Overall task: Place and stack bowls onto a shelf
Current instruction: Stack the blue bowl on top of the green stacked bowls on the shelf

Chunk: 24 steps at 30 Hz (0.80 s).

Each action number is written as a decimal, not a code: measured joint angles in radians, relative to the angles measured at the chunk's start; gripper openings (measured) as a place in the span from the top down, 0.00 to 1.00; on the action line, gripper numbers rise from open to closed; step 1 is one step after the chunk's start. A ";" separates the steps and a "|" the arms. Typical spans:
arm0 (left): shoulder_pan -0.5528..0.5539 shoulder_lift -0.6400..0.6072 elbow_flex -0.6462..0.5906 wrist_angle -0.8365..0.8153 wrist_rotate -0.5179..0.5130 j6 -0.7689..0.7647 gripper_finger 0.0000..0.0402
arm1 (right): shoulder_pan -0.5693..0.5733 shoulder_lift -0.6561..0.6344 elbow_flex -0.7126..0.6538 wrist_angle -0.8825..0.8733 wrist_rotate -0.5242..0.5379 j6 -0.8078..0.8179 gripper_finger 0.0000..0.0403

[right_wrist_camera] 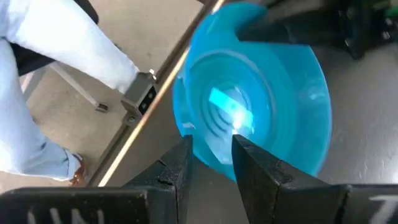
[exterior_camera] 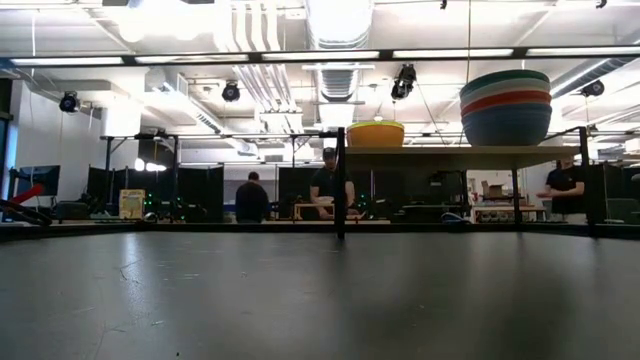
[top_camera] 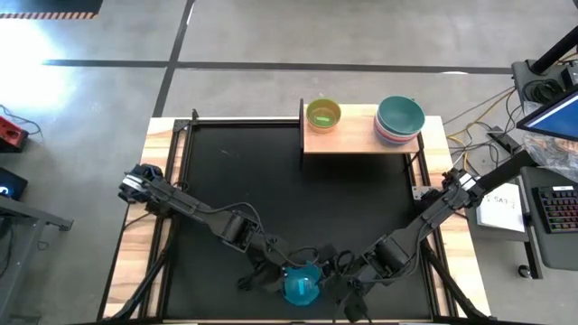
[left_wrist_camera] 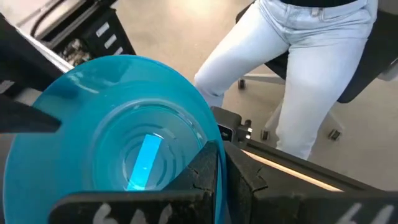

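A cyan bowl (top_camera: 302, 285) is up off the table near its near edge, tipped on its side between both grippers. My left gripper (top_camera: 278, 276) is shut on its rim from the left. My right gripper (right_wrist_camera: 211, 149) is open on the bowl's right side, one fingertip on either side of the opposite rim (right_wrist_camera: 214, 163); whether it touches does not show. On the wooden shelf (top_camera: 361, 137) at the far edge, a yellow-green bowl (top_camera: 323, 114) rests on its base. A stack of bowls topped by teal (top_camera: 400, 117) stands beside it. Neither gripper nor the cyan bowl shows in the low view. My left gripper grips the cyan bowl by its rim (left_wrist_camera: 198, 144), one finger (left_wrist_camera: 208, 177) inside the hollow and one (left_wrist_camera: 252, 180) outside. The fingers reach in from the table's left. The bowl is lifted clear and tipped on its side, with its opening toward my left wrist camera.
The shelf has bare wood (top_camera: 357, 126) between the yellow-green bowl and the stack. In the low view its black supports (exterior_camera: 340, 180) rise from the far edge. A person in pale trousers (left_wrist_camera: 292, 68) sits just past the near edge. A keyboard (top_camera: 560, 212) lies beyond the right edge.
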 joint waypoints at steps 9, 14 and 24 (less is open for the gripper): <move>0.018 0.000 0.008 0.056 0.000 0.043 1.00 | 0.001 -0.001 0.001 0.013 -0.040 -0.012 0.78; 0.021 0.000 0.009 0.076 0.000 0.059 1.00 | 0.002 -0.002 0.001 0.013 -0.045 -0.005 0.82; 0.023 0.002 0.011 0.110 -0.008 0.067 0.95 | 0.001 -0.002 0.001 0.018 -0.130 -0.004 0.97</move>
